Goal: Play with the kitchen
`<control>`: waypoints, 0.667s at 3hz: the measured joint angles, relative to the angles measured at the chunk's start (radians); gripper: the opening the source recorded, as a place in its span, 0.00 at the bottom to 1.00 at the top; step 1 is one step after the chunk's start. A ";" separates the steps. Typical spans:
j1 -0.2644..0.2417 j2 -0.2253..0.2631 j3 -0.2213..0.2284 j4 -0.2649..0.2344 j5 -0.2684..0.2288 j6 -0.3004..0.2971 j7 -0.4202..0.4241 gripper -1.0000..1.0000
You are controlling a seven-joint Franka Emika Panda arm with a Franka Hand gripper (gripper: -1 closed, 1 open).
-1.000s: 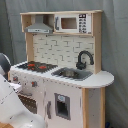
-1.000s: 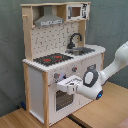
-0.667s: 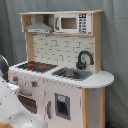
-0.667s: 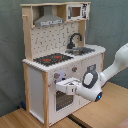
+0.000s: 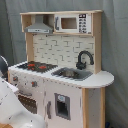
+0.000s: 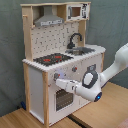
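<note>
The kitchen is a tall toy of pale wood and white panels. It has a black-red stovetop, a black faucet, a sink, a grey hood and a microwave. In the second exterior view my gripper is right at the top edge of the oven door, under the knobs. In the first exterior view only the white arm shows at the lower left, and the gripper is hidden.
The kitchen stands on a wooden table in front of a grey curtain. My white arm comes in from the second exterior view's right across the kitchen's front.
The gripper has crept a little towards the second exterior view's left along the oven front. The kitchen has not moved.
</note>
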 joint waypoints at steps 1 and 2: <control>-0.007 -0.009 0.000 -0.001 0.000 -0.006 0.106 1.00; -0.019 -0.030 0.000 -0.001 0.000 -0.006 0.219 1.00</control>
